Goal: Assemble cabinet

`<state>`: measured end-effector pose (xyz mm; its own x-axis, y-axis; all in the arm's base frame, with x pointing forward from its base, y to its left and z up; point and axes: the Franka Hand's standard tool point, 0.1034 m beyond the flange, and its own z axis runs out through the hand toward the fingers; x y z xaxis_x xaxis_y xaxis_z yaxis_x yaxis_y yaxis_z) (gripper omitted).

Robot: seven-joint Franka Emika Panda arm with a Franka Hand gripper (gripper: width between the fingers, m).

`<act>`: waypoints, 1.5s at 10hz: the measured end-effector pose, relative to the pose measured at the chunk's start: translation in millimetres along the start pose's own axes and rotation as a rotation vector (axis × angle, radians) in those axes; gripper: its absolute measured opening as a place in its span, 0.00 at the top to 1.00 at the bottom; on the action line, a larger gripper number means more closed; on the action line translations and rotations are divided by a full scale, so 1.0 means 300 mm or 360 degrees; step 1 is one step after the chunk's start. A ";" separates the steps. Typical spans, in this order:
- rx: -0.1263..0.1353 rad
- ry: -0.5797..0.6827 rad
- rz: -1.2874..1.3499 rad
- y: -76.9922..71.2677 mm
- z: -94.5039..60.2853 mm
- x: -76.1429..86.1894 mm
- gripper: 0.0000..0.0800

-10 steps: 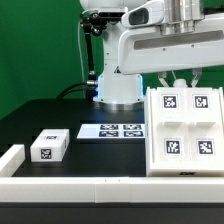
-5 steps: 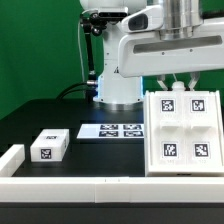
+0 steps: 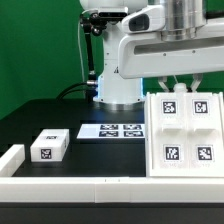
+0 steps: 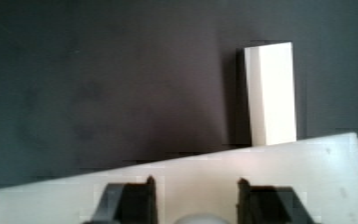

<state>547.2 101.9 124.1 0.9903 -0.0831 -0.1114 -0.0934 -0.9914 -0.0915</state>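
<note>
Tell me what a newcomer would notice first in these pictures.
The big white cabinet box with four tagged square compartments fills the exterior view's right, with the gripper at its top edge. A small tagged drawer block lies apart on the black table toward the exterior view's left, and the marker board lies between them.

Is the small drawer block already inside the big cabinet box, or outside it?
Outside. The drawer block lies on the table, apart from the cabinet box, toward the exterior view's left.

light: bright, even; whites glare; wrist view: dim, blurred
</note>
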 end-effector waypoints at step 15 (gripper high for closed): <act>-0.0010 -0.0197 0.0016 -0.010 -0.040 0.067 0.73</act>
<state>568.7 102.0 134.0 0.9690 -0.0801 -0.2336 -0.1021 -0.9913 -0.0836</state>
